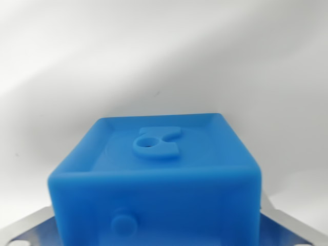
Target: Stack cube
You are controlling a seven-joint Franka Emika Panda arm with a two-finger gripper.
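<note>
— Where now?
— Blue cube (pixel 154 179) filling the lower frame, close under the camera, above the white surface (pixel 154 51).
— Claw?
— Fingertips hidden; grip impossible to tell.
— Handling?
— Likely light, soft, smooth plastic; best pinched on flat opposite sides.

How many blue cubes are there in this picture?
1. The blue cube fills the lower middle of the wrist view, close to the camera. A second cube may be hidden behind or beneath it; none shows on the white surface.

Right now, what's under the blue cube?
Grey metal pieces show beside the blue cube at both bottom corners of the wrist view. What lies directly beneath is covered by the cube itself. Behind it only the white surface shows.
</note>
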